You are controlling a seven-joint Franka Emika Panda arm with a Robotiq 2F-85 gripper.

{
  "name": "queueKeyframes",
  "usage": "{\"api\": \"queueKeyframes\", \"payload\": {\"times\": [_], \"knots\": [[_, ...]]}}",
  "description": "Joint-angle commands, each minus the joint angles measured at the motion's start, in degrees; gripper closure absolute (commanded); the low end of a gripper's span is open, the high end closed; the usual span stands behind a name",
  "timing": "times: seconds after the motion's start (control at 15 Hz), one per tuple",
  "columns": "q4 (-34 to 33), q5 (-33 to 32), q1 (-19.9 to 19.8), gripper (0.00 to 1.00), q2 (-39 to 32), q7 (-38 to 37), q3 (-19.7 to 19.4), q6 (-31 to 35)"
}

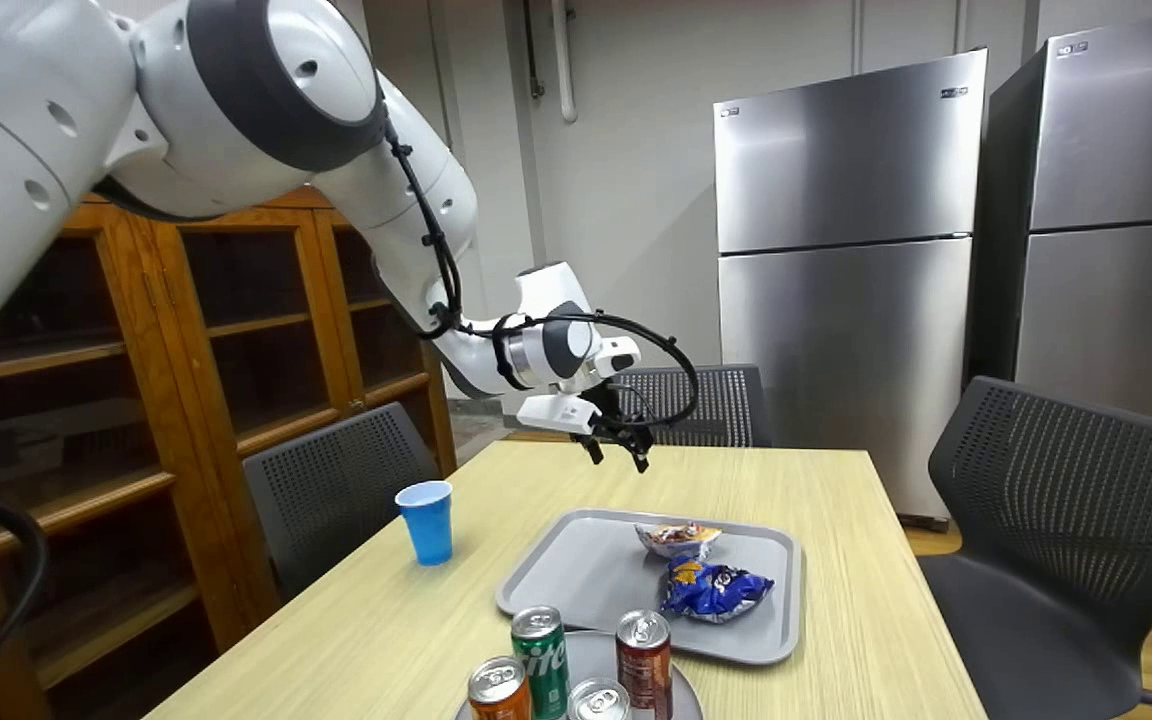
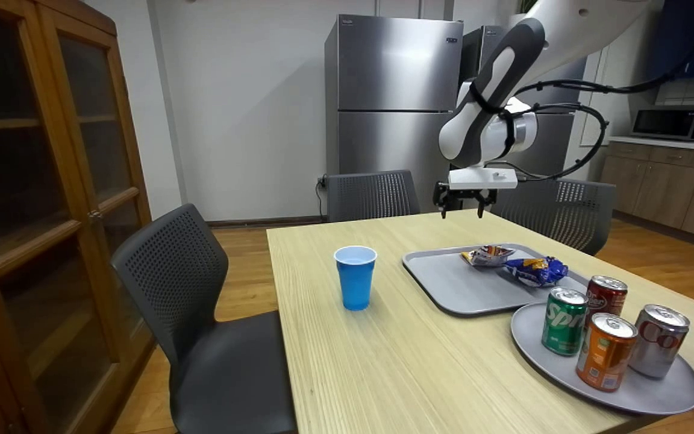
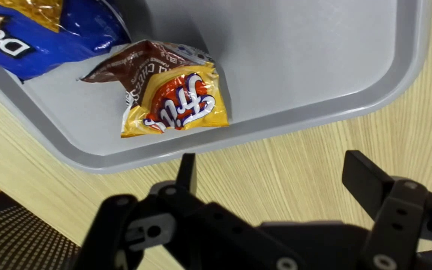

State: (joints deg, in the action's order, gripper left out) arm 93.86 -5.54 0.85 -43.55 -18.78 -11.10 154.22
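Two silver fridges [image 1: 846, 320] are standing by the wall [image 2: 244, 90]. A light wood table [image 2: 377, 355] is standing in front of them. A white robot arm [image 1: 176, 110] is reaching over the table, and three dark chairs [image 1: 1056, 520] are standing around it. A gray tray [image 1: 586, 570] is lying on the table, right by a round plate [image 2: 540, 355]. The claw [image 3: 270, 165] is hanging above the table, just past the tray's edge, with its two fingers [image 3: 366, 183] standing wide apart. On the tray, a shiny blue chip bag [image 3: 51, 41] is lying beside a brown and yellow chip bag [image 3: 178, 93], which is sitting near the edge by the claw. A blue cup [image 2: 356, 283] is standing on the table. A green can [image 2: 564, 322], an orange can [image 2: 606, 355], a red can [image 2: 605, 295] and a silver can [image 2: 660, 343] are standing on the plate.
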Motion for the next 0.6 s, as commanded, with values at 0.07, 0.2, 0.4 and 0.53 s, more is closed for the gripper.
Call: {"api": "queueKeyframes", "payload": {"times": [0.07,0.2,0.4,0.53], "knots": [[-5.88,2.47,-2.75,0.00,-4.55,2.35,0.70,-1.66],[-7.51,2.74,-3.26,0.00,-6.28,2.19,0.34,-1.91],[-9.65,2.87,-3.95,0.00,-8.70,2.10,0.02,-2.62],[-10.76,2.73,-4.23,0.00,-10.09,2.20,-0.18,-3.15]]}}
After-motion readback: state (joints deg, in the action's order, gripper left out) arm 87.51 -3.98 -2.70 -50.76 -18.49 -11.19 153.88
